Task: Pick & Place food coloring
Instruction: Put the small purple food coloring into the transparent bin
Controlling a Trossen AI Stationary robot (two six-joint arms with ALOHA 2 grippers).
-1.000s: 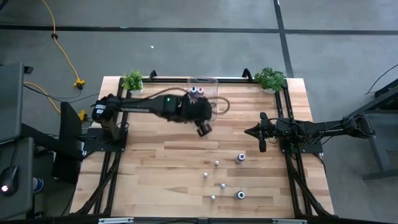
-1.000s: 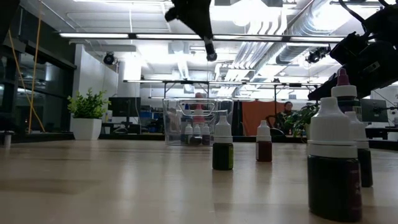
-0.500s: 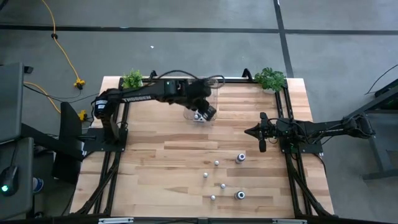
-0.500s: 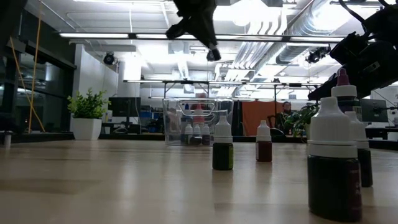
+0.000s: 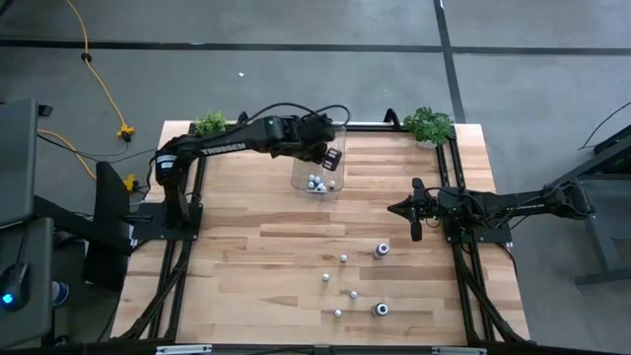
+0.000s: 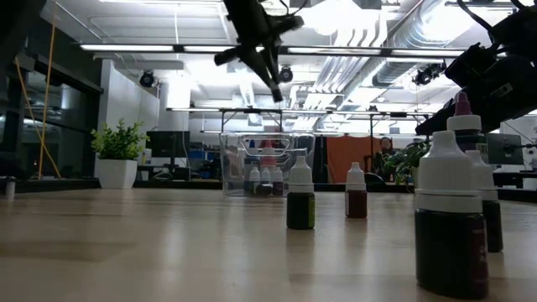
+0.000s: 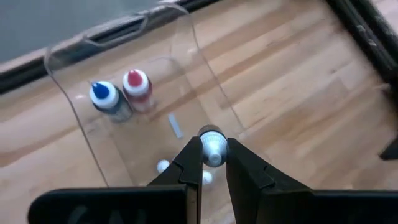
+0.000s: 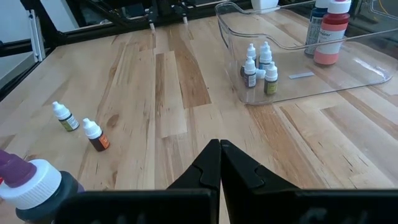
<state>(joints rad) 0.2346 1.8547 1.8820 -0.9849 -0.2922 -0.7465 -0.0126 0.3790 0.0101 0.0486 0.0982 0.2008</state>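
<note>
My left gripper (image 5: 330, 158) hangs above the clear plastic bin (image 5: 317, 170) at the table's far side, shut on a tiny white-capped food coloring bottle (image 7: 212, 149). In the bin stand a blue-capped bottle (image 7: 102, 94), a red one (image 7: 137, 84) and a few tiny ones (image 8: 258, 65). Several more tiny bottles (image 5: 343, 258) and two larger ones (image 5: 381, 251) stand on their bases on the wood nearer the front. My right gripper (image 8: 219, 146) waits shut at the table's right side, touching nothing. My left gripper pinches the tiny bottle at its white cap end (image 7: 214, 155) between its two fingertips (image 7: 193, 152). The fingers slant down from above. The bottle is lifted clear and hangs over the bin's floor, beside the bin's right wall.
Two potted plants (image 5: 210, 126) (image 5: 429, 125) stand at the far corners. A black frame rail (image 5: 365, 126) runs along the far edge behind the bin. Bare wood lies between the bin and the loose bottles.
My left gripper has carried the tiny bottle from just in front of the bin toward the table's far edge and now hangs over the bin; it has rolled about its own axis on the way and stayed shut on the bottle.
</note>
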